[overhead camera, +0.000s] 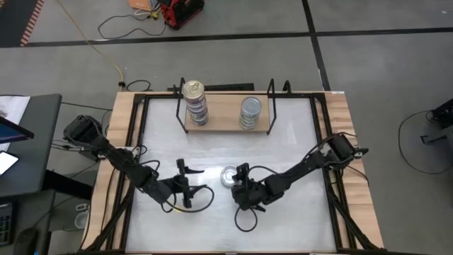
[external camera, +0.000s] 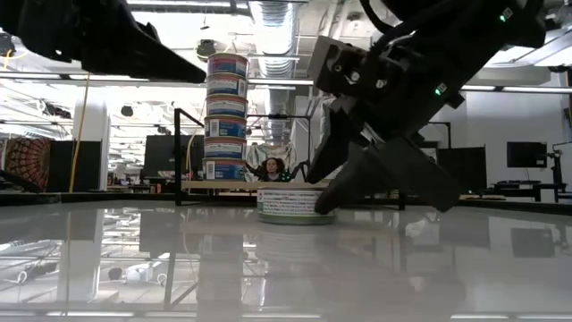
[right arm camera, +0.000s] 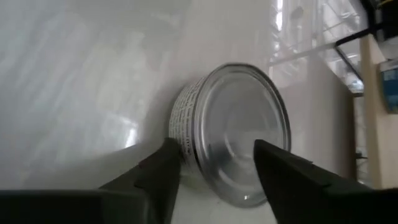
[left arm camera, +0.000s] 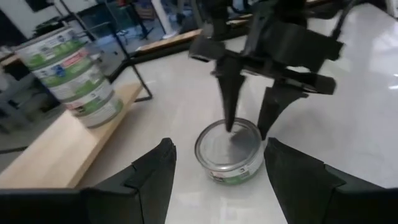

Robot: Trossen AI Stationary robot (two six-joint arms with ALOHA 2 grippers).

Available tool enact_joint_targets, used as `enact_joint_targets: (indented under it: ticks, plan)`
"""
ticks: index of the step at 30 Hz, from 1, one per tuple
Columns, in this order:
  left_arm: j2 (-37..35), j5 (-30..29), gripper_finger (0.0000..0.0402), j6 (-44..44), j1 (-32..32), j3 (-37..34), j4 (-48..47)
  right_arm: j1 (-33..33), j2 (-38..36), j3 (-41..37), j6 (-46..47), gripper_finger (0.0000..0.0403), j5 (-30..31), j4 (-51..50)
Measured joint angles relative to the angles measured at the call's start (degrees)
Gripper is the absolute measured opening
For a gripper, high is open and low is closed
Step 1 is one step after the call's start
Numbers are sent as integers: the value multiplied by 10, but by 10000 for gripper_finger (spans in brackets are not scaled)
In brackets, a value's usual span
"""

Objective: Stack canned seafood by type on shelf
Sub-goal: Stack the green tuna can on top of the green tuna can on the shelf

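The small round flat tin with a plain silver-grey lid (overhead camera: pixel 228 176) sits alone on the white desk (overhead camera: pixel 297 219), just below the centre of the high view. Your right tool (overhead camera: pixel 239 177) hangs over it with fingers parted, not yet clamped. Judge the tin rigid, fairly heavy for its size and slick on its metal wall. Take it across the side wall, low, since the fingers look as if one tip is on the lid rather than beside it; the wrist view is too close to be sure.

The left tool (overhead camera: pixel 185 170) waits open, centre-left in that view, so lift clear of it. The low light-wood shelf in a black wire frame (overhead camera: pixel 219 125) lies top centre, carrying a taller gold-lidded stack (overhead camera: pixel 195 103) and a shorter silver-lidded stack (overhead camera: pixel 250 112). Its upright ends bound the approach, and open desk lies between.
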Motion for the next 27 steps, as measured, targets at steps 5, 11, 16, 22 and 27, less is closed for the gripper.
enact_joint_targets:
  ticks: [5,11,16,22,27]
  plan:
    - [0,-19,233,1,0,-10,22,7,1,0,0,154,15,-20]
    - [0,-21,233,6,0,-10,25,5,-1,2,33,36,13,-57]
    - [0,-24,233,5,0,-10,26,2,-1,2,47,13,8,-62]
    - [0,-25,233,5,0,-10,26,5,-1,2,76,44,4,-75]
    - [0,-25,233,4,0,-10,25,19,-1,1,83,34,6,-79]
